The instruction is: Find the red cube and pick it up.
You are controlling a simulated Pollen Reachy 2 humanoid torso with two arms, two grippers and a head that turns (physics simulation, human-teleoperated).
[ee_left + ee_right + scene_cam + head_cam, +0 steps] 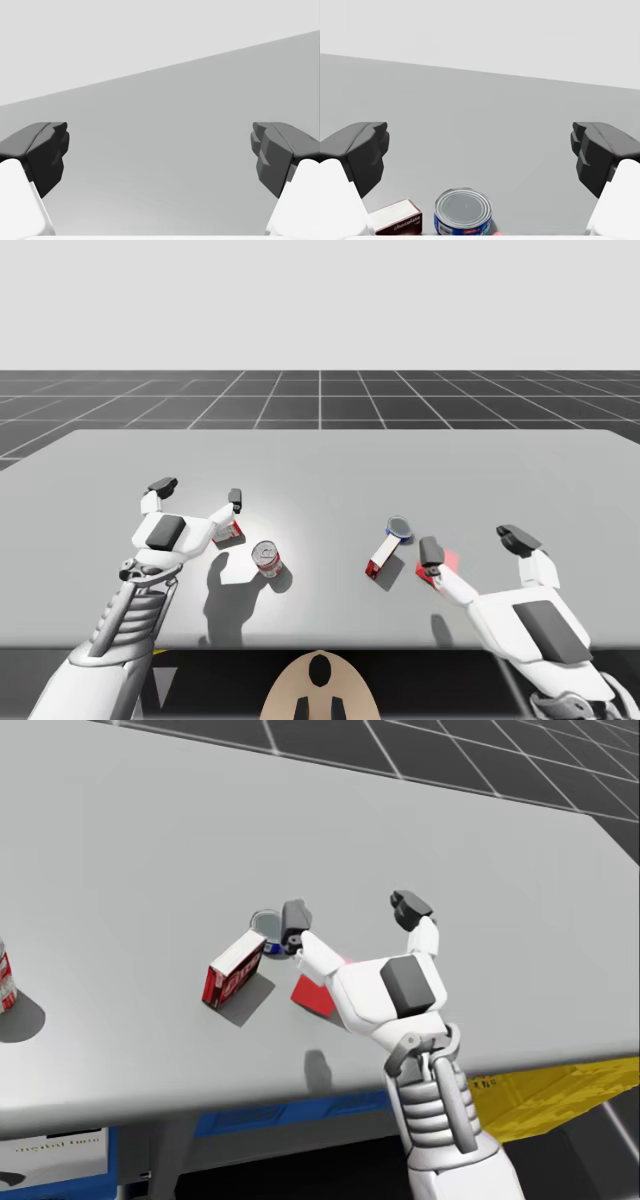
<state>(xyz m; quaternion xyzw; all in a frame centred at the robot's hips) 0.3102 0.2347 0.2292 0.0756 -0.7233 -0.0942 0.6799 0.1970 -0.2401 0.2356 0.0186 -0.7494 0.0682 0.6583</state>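
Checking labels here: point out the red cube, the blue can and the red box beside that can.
red cube [312, 993], head view, its visible red face.
blue can [463, 206], right wrist view, middle of its grey lid.
red box [232, 982], head view, its red side face.

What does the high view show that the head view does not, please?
High view adds: my open left gripper and a red box by it. Head view adds: a yellow crate and something blue below the table. Both share: my open right gripper at the red cube, the long box, blue can, red can and table.
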